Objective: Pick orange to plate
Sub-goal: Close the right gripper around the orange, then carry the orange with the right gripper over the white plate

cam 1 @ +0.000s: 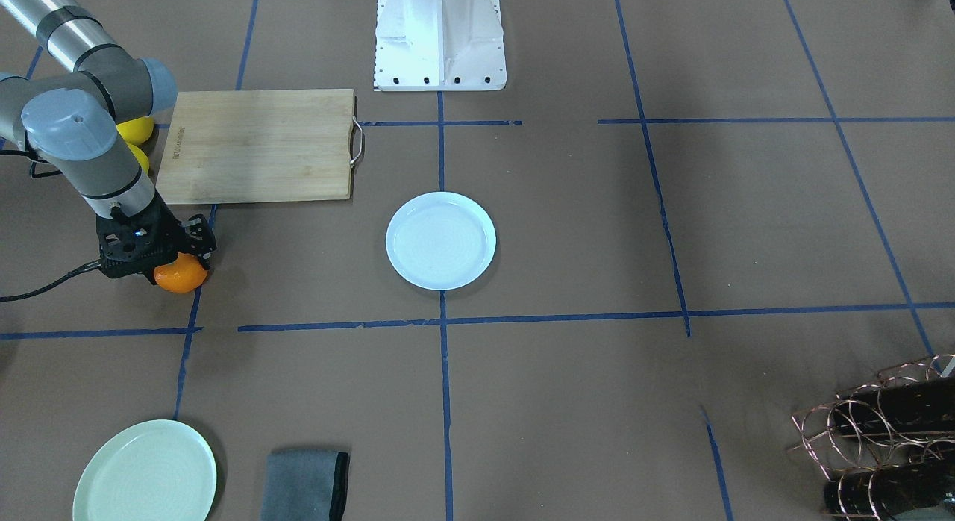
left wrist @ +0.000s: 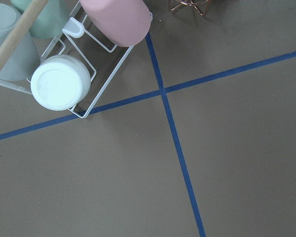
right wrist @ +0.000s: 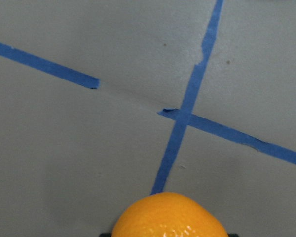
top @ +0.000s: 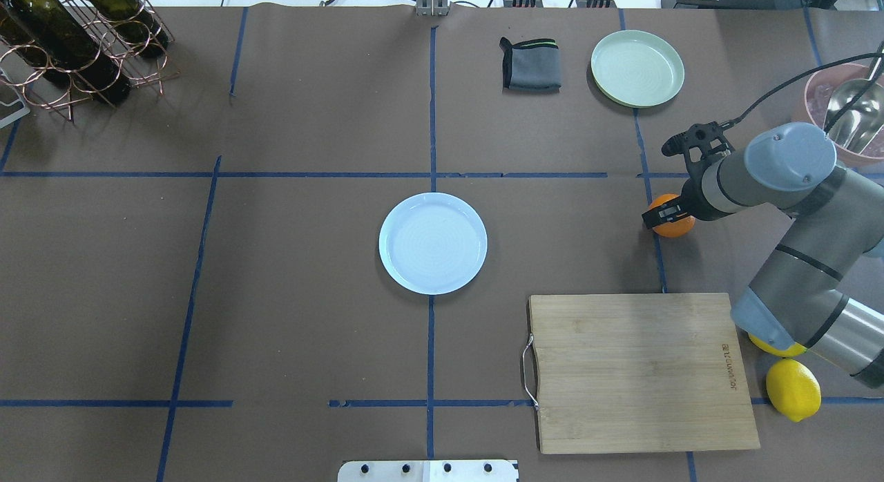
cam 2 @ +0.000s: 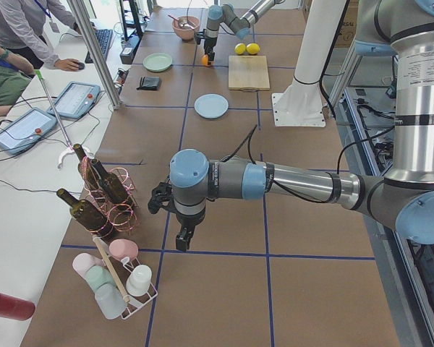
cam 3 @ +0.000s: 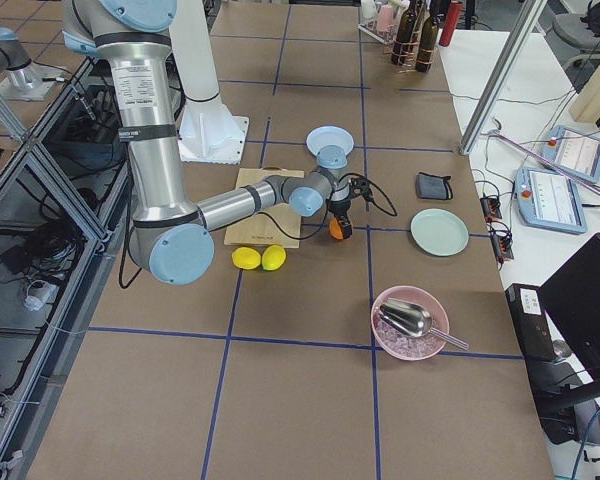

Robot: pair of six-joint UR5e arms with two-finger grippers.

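Holding 1 orange [right wrist: 170,217]: R gripper [cam 1: 181,263]; 1 white plate [cam 1: 441,241], 2 lemons [top: 793,390].

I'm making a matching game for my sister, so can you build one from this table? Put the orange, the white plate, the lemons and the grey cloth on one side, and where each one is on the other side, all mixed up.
Things:
1. orange
2. white plate
3. lemons
4. grey cloth

Places:
A. next to the mint-green plate
B. at the fingertips of the right gripper
C. alone in the middle of the table, with nothing on it
D. beside the wooden cutting board

Pairs: 1-B, 2-C, 3-D, 4-A.
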